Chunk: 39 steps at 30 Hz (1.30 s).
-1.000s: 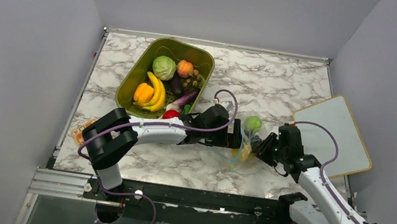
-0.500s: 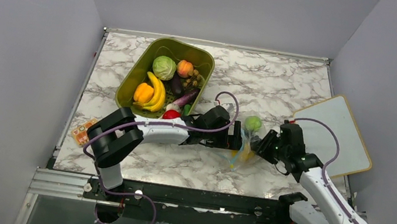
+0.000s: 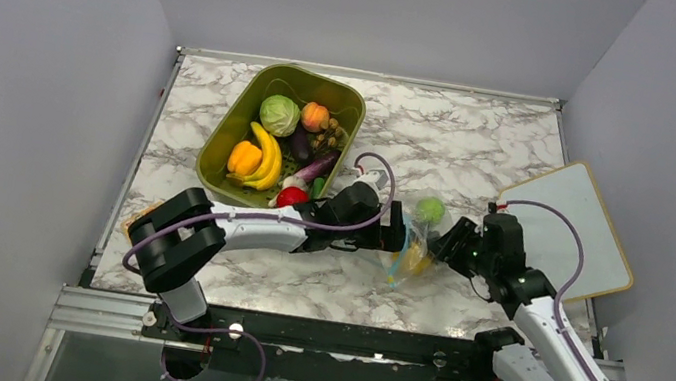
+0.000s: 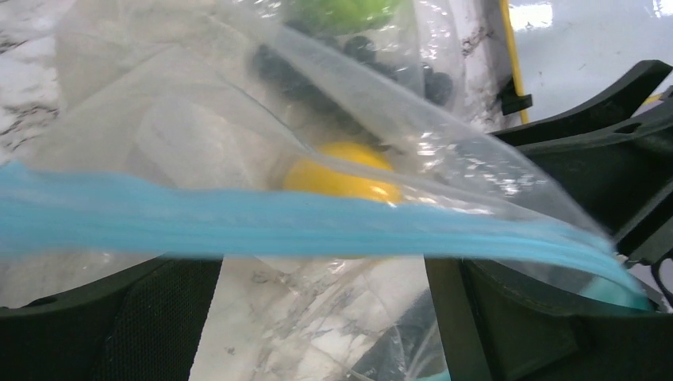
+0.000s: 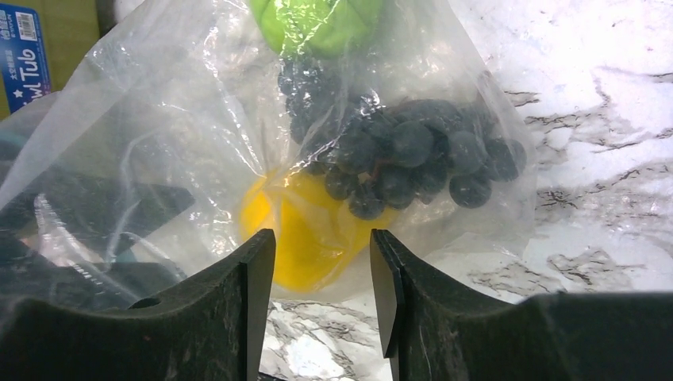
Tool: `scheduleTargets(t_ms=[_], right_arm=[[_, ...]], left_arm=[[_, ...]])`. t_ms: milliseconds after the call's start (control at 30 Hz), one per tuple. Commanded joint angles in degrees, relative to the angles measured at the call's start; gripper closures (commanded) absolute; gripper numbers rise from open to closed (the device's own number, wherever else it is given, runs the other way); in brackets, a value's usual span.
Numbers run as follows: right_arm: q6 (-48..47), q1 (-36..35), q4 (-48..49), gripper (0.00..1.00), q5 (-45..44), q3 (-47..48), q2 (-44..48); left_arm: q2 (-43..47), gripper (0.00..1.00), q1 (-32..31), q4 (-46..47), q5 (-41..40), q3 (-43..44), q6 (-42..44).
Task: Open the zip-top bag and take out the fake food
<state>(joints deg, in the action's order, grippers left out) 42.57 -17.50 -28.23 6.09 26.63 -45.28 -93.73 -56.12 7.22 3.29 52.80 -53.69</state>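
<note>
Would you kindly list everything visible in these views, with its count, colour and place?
zip-top bag: one, clear with a blue zipper strip, on the table between the grippers
green piece: one, light green, inside the bag
yellow piece: one, yellow, inside the bag
grape cluster: one, dark purple, inside the bag
bin: one, olive green, far left of the table, holding toy produce
banana bunch: one, yellow, in the bin
cabbage: one, pale green, in the bin
board: one, white, right edge
table: one, marbled white
left gripper: open, at the zipper strip
right gripper: open, at the bag's opposite edge
</note>
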Motion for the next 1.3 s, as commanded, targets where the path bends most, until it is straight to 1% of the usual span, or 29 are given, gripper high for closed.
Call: scheduleTargets(t_ms=[0, 100, 200, 233, 300, 367, 433, 533, 600, 800, 967, 1033, 1100, 1133, 1200, 1267], right_arm=[[-0.48, 0.27, 3.01, 0.51, 0.23, -1.98, 2.65], [0.19, 0.27, 4.73, 0.51, 1.27, -3.56, 3.79], [1.94, 0.27, 5.64, 0.52, 1.14, -4.89, 3.33], [3.06, 0.27, 5.52, 0.54, 0.86, -5.11, 2.78], [5.08, 0.27, 5.21, 0.61, 1.11, -5.47, 1.25], [5.55, 0.29, 5.89, 0.65, 2.68, -5.86, -0.38], [6.05, 0.27, 7.15, 0.67, 4.27, -6.64, -1.71], [6.38, 0.27, 7.83, 0.69, 5.50, -7.02, -3.33], [6.12, 0.27, 6.44, 0.69, 5.48, -6.32, -3.40], [5.95, 0.27, 2.69, 0.69, 5.45, -3.80, 0.74], [5.67, 0.32, 0.18, 0.68, 2.87, -1.23, 2.73], [5.34, 0.27, 1.06, 0.68, 3.03, -1.07, 1.74], [5.00, 0.27, 2.04, 0.72, 4.58, -0.85, -0.49], [4.82, 0.27, 2.59, 0.74, 5.79, -0.87, -1.82], [5.07, 0.27, 3.36, 0.77, 9.18, -0.95, -4.51], [5.83, 0.27, 5.54, 0.78, 12.34, -2.17, -6.86]], left_arm=[[3.83, 0.02, 0.10, 8.33, -3.99, -5.14, 1.65], [4.86, 0.01, 0.80, 6.94, -3.25, -4.82, 2.76], [3.25, 0.02, 2.29, 3.84, 0.55, -3.22, 1.95], [2.16, 0.03, 2.54, 3.03, 1.97, -2.50, 1.40], [-0.12, 0.07, 2.76, 1.81, 4.08, -1.09, 0.05], [-2.14, 0.11, 2.78, 2.20, 6.21, -0.09, -0.16], [-3.20, 0.12, 2.77, 3.09, 7.66, 0.05, -0.50], [-3.36, 0.13, 2.69, 3.10, 8.67, 0.46, -0.18], [-4.80, 0.13, 2.69, 0.97, 8.57, 1.68, 0.69], [-6.12, 0.14, 2.52, -2.54, 8.77, 3.82, 2.42], [-6.88, 0.14, 2.40, -3.23, 8.19, 5.11, 2.27], [-7.29, 0.15, 2.32, -4.06, 7.97, 5.55, 1.98], [-6.77, 0.18, 2.29, -2.95, 7.70, 4.39, 1.08], [-6.53, 0.18, 2.30, -2.24, 7.88, 3.79, 0.75], [-6.57, 0.22, 2.33, -1.18, 8.97, 3.44, 0.75], [-7.26, 0.24, 2.33, -1.38, 9.86, 3.95, 1.19]])
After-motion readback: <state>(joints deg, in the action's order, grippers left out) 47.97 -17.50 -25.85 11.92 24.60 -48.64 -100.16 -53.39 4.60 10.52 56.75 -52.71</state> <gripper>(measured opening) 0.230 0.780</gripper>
